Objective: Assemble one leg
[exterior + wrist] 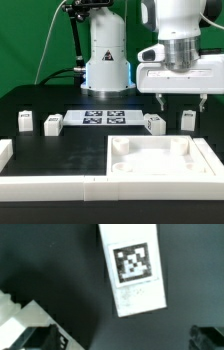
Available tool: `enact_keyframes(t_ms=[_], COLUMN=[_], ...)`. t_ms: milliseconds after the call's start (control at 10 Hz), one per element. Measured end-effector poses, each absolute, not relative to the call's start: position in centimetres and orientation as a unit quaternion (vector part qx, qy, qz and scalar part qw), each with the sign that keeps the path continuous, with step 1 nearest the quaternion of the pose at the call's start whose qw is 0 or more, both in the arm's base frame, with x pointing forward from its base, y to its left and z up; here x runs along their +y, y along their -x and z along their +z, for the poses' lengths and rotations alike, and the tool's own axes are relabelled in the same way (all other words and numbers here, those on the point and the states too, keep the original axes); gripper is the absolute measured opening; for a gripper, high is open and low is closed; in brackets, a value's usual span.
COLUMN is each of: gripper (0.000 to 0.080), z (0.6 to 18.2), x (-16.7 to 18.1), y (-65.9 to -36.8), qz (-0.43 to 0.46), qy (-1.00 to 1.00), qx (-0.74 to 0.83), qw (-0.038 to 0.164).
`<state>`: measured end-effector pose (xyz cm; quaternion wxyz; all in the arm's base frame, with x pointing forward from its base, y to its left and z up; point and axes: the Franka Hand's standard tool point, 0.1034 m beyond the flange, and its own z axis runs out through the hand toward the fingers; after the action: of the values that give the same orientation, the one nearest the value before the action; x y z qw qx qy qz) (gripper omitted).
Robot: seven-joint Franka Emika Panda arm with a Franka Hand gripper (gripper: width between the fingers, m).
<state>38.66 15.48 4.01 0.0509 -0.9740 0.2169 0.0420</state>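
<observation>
Several small white legs with tags lie on the black table in the exterior view: two at its left (24,121) (52,123) and two at its right (153,122) (186,119). My gripper (183,103) hangs open and empty above the two right legs, well clear of them. In the wrist view the gripper (125,339) has its dark fingertips (45,338) far apart with a white leg on the black table beyond them. A white part (20,319) shows beside one finger; I cannot tell which part it is.
The large white tabletop (196,160) with corner sockets lies at the front right. White border rails (40,186) run along the front left. The marker board (105,118) lies mid-table; a leg with one tag shows in the wrist view (140,300). The robot base (106,60) stands behind.
</observation>
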Motion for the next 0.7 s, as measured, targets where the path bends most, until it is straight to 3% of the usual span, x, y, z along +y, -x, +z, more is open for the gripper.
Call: enact_keyframes(t_ms=[700], gripper=[0.0649], z=[3.4], x=[15.7], y=[-38.3], qz=[0.292], qy=[0.943], qx=[0.138], qw=[0.085])
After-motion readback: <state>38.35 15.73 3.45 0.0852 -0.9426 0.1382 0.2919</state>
